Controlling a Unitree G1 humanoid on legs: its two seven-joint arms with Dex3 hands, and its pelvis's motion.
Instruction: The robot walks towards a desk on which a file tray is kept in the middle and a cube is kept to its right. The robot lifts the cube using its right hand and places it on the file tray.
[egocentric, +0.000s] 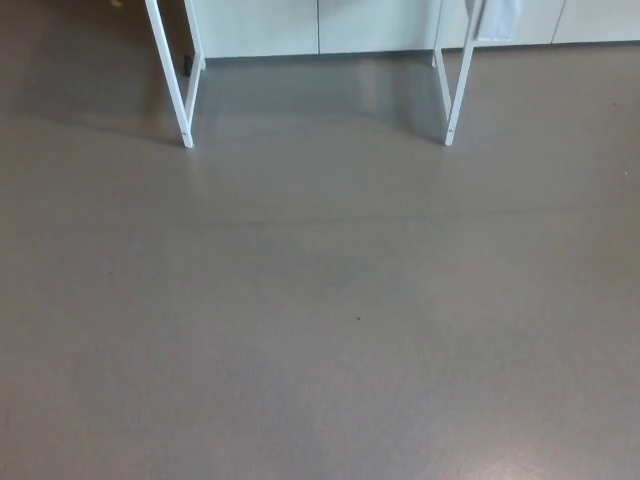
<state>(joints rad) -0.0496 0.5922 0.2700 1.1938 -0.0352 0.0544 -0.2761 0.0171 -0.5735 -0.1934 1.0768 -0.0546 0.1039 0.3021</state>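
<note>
White desk legs (184, 125) stand beyond grey floor (320, 330); cube and file tray presumably sit above them, out of frame (neither hand shows). A cube is probably rigid: grip opposite flat faces.

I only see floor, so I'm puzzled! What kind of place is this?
Probably an indoor room like an office or lab: smooth grey floor, thin white desk legs, and pale cabinet doors along the far wall.

Grey floor (320, 380) w/ small dark speck (359, 319); white cabinet fronts (260, 25) along top edge.
</note>
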